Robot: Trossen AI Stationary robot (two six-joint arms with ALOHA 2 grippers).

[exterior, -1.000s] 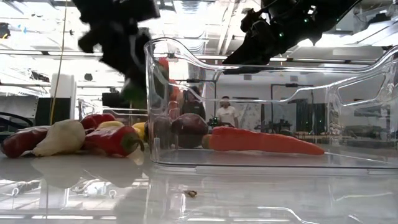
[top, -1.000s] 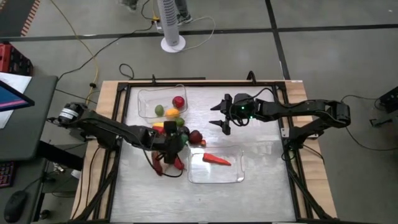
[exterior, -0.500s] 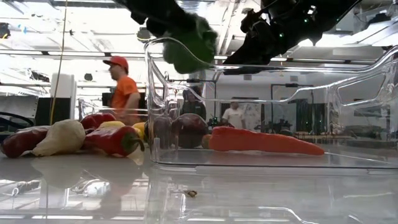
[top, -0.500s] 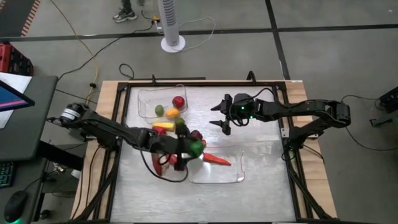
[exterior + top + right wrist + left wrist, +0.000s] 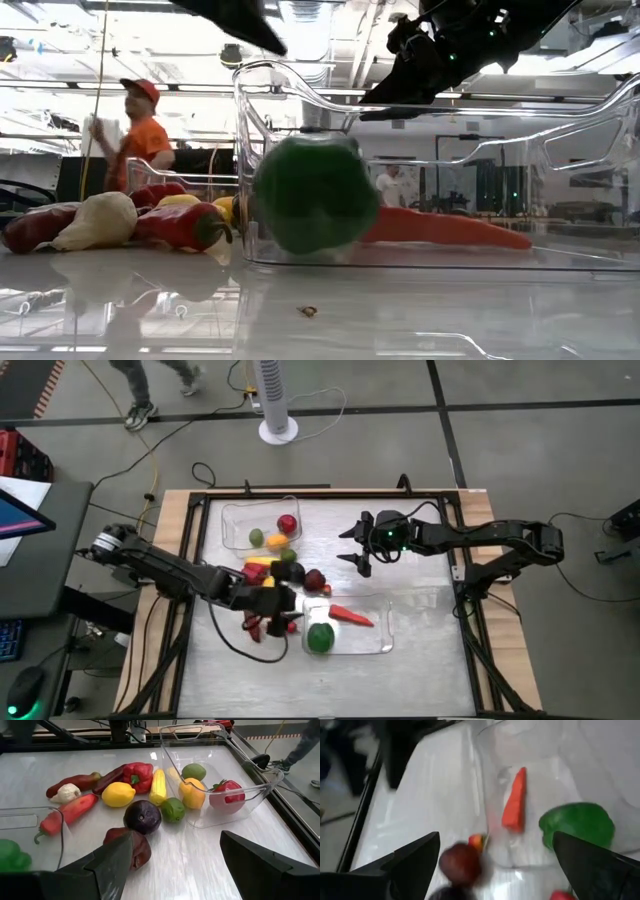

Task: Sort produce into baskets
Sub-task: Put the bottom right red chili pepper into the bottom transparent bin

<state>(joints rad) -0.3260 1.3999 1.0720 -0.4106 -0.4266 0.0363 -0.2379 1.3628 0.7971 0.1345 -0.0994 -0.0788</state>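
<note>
Left gripper (image 5: 495,865): wide open, empty, beside near basket (image 5: 385,645) | green pepper (image 5: 320,638) lies ahead of it inside, by carrot (image 5: 351,616) | right gripper (image 5: 175,865): open, waiting | risk: fingers clip basket wall, shifting it.

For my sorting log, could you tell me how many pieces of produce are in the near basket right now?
2: a green pepper at the near basket's left end and an orange carrot along its far side. Nothing else shows inside.

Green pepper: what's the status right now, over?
Round green pepper lies in near clear plastic tray, beside orange carrot. Left gripper open, empty, at tray edge. Right gripper open, waiting above table. Nothing blocking.
</note>
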